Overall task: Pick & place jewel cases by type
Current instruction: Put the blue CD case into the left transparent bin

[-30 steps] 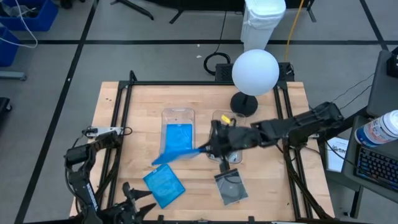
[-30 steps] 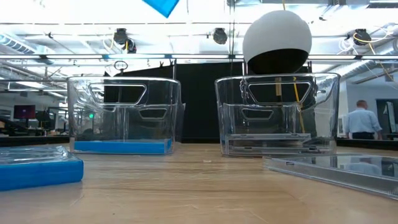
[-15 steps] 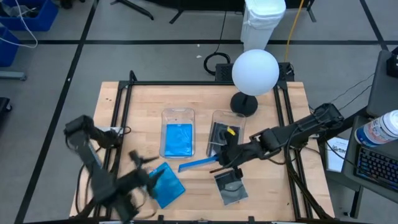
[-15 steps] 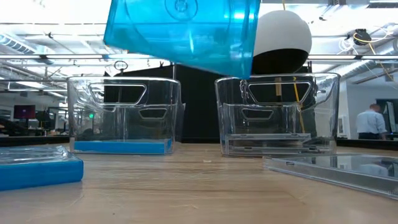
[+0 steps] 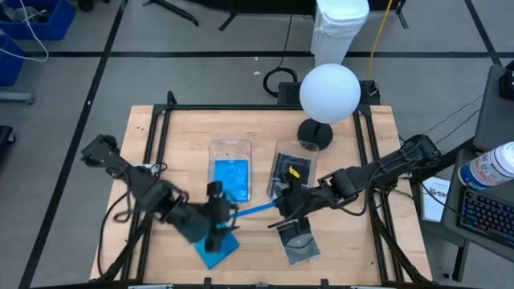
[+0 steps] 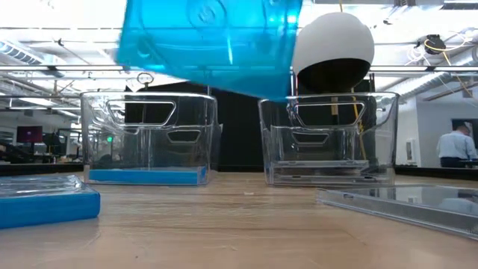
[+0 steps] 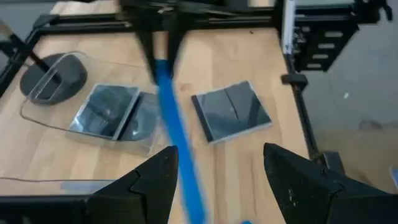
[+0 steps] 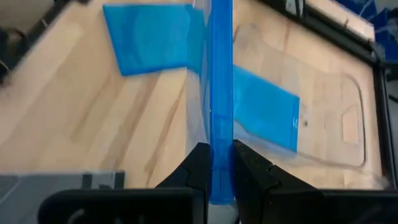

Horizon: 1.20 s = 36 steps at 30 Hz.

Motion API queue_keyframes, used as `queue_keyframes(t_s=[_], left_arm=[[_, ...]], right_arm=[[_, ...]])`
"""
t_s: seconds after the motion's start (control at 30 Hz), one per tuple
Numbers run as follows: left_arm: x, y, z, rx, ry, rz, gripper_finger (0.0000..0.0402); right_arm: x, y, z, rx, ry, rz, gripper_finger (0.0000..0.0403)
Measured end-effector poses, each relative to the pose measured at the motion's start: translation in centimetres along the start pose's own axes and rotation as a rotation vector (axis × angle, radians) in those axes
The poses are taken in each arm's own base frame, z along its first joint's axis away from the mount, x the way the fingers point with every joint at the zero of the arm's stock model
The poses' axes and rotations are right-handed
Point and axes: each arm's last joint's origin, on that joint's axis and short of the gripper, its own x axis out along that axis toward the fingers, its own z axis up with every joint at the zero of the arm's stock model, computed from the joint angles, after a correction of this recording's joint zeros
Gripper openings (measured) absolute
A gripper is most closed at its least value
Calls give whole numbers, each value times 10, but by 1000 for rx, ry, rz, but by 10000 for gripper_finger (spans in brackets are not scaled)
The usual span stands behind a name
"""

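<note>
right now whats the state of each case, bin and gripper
held blue case: in the air, gripped on edge
right gripper: shut on the held blue case
left gripper: open, empty
blue case on table: lying flat
grey case: lying flat on table
left bin: holds a blue case
right bin: holds dark cases

Glossy translucent blue plastic jewel case (image 6: 209, 41) – matt grained wood table (image 5: 353, 136) – clear plastic bins (image 6: 149, 138)

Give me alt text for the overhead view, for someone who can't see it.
Over a wooden table, the right gripper holds a blue jewel case by its edge while the left gripper, jaws open, reaches toward its other end. Behind stand two clear bins, one holding a blue case; a grey case lies in front.
</note>
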Motion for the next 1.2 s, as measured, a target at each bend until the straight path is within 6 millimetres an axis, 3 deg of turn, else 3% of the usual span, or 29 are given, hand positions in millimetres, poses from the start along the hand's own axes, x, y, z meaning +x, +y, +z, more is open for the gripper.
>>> queue_keyframes(t_s=[0.27, 0.7, 0.83, 1.03, 1.2], left_arm=[[11, 29, 0, -92, 161, -22, 239], [18, 39, -11, -145, 307, 8, 236], [15, 37, -15, -132, 338, 14, 178], [13, 30, -17, -102, 333, 5, 23], [10, 25, -18, -77, 320, 13, 25]], right_arm=[[1, -5, 4, 4, -44, -11, 34], [3, -17, 14, 50, -160, -9, 35], [3, -18, 16, 60, -177, -5, 34], [4, -17, 17, 88, -189, -1, 36], [4, -17, 19, 96, -209, -1, 41]])
